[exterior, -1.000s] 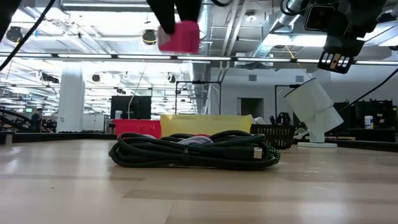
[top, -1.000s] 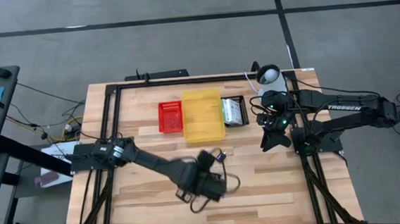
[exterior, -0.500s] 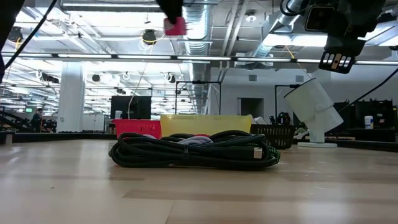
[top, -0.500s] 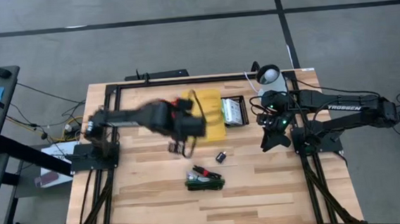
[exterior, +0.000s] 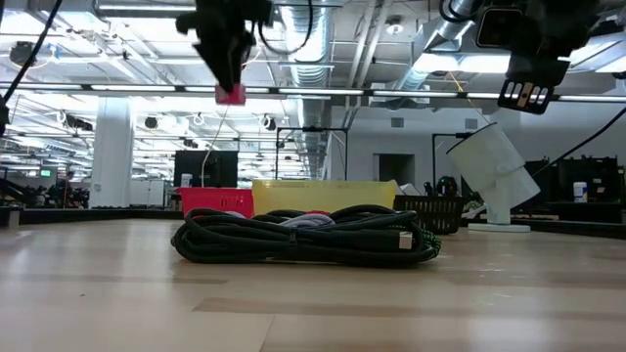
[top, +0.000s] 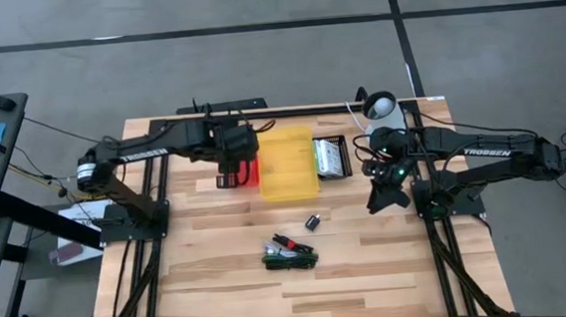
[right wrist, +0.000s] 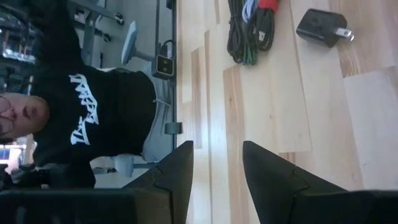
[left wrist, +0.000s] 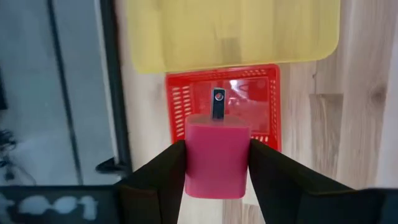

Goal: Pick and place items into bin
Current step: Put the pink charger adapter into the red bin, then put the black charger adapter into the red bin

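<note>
My left gripper (top: 232,170) hovers over the small red basket (left wrist: 267,93) at the table's far side, shut on a small red block (left wrist: 217,158) with a metal prong (left wrist: 217,103). In the low view the block (exterior: 231,94) hangs high above the table. A coil of black and green cords (top: 290,255) lies flat on the table's middle, with a small black plug adapter (top: 312,221) beside it. My right gripper (top: 381,198) waits open at the table's right side, above the wood and holding nothing. My left gripper pinches the red block by its two opposite side faces (left wrist: 189,155) between both fingers, coming from above and pointing down. The block is lifted clear, its pronged end pointing down over the red basket.
A yellow bin (top: 286,163) stands right of the red basket, then a small black basket (top: 330,157). A white lamp (top: 382,110) stands at the far right corner. A person in a black shirt (right wrist: 93,118) sits beyond the table. Bare wood lies around the cords.
My left gripper, shut on the red block throughout, has swung from above the cord coil at the table's middle toward the far edge and leftward, turning as it went, and now hangs over the red basket. The cords and adapter, hidden under the arm before, show now.
</note>
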